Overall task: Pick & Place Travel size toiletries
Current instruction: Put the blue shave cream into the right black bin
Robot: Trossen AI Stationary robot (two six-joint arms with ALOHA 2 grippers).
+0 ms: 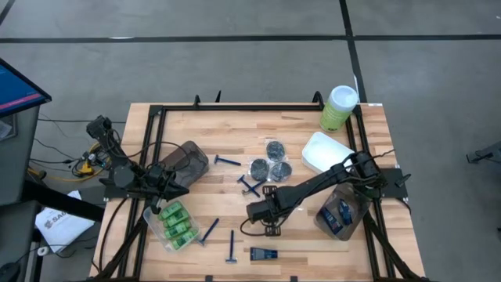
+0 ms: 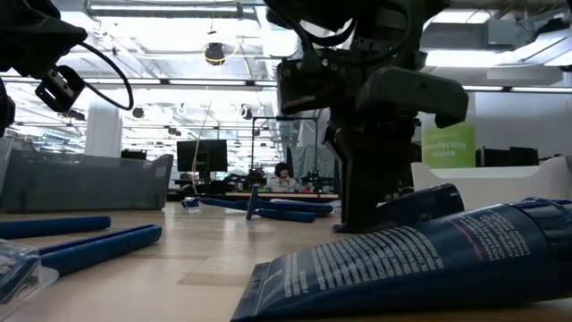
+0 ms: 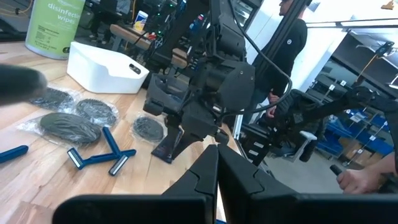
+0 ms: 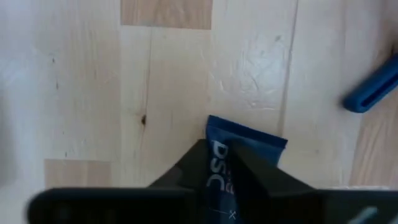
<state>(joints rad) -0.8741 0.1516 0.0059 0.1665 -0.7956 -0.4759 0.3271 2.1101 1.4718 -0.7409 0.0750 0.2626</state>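
Clear plastic, that's the tub (image 1: 169,223) at the table's front left, and it carries a row of bright green mini bottles (image 1: 178,222). Just behind it a smoky tub (image 1: 188,160) lies near the left gripper (image 1: 167,190), whose fingers (image 3: 205,174) are pressed together with nothing between them. Over on the right, another clear tub (image 1: 342,210) has small dark-blue items (image 1: 335,215) inside, and a white rectangular tub (image 1: 327,152) sits behind it beside the tall pale-green canister (image 1: 339,107). The right gripper (image 1: 272,224) is down at the wooden table (image 1: 235,188), clamped on a small dark-blue tube (image 4: 229,162). A second dark-blue tube (image 1: 262,253) lies at the front edge. Blue-handled razors (image 1: 228,160) and three dark round plastic-wrapped scrub pads (image 1: 268,162) are scattered mid-table.
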